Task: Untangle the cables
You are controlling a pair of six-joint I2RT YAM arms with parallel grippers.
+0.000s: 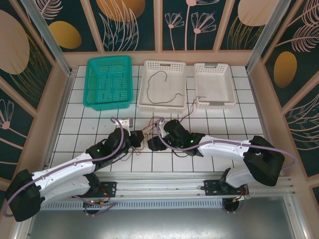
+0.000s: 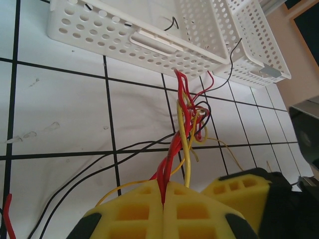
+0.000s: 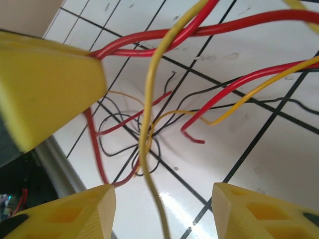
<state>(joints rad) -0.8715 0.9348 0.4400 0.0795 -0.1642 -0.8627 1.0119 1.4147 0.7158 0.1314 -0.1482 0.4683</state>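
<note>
1. The left gripper (image 2: pixel 163 193) is clamped shut on the cables (image 2: pixel 182 119). A twist of red and yellow strands runs out from between its yellow fingers toward the far side.
2. The right gripper (image 3: pixel 163 206) has its fingers spread apart, and a yellow strand hangs in the gap between them.
3. From above, both grippers meet at the near middle of the tiled table (image 1: pixel 239 104), with the tangle between them.
4. A loose dark end reaches the near left corner of the right white basket.
5. A dark wire (image 1: pixel 159 72) lies inside the middle white basket. A green basket (image 1: pixel 109 59) stands to its left.
</note>
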